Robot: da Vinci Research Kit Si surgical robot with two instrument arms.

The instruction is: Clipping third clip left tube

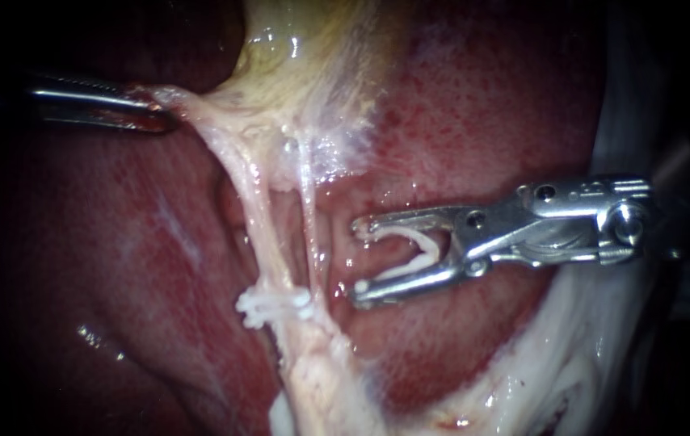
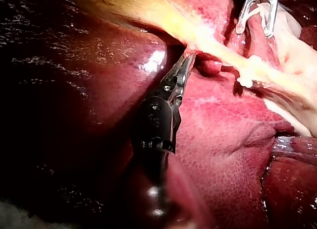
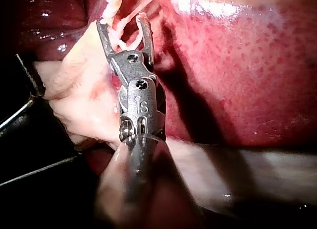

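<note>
- The liver (image 1: 482, 121) fills the field, dark red and wet, lying behind everything else.
- The gallbladder (image 1: 313, 48) hangs in at the top of the endoscope view, yellowish, narrowing into a pale web of tissue (image 1: 224, 121).
- The left tool (image 1: 131, 109) comes in from the left with its jaws closed on the edge of that web, which is stretched taut towards it.
- The right tool (image 1: 359, 258) comes in from the right. Its jaws stand wide, and a white loaded clip (image 1: 418, 246) sits between them, touching both.
- Two strands run down from the web: the left tube (image 1: 252, 210), the thicker one, and the right tube (image 1: 309, 218) just beside it.
- The right tool's tips sit just beside the right tube, with neither tube between the jaws.
- White clips (image 1: 272, 305) already sit across the left tube low down. They look like two, though the cluster is hard to count.
</note>
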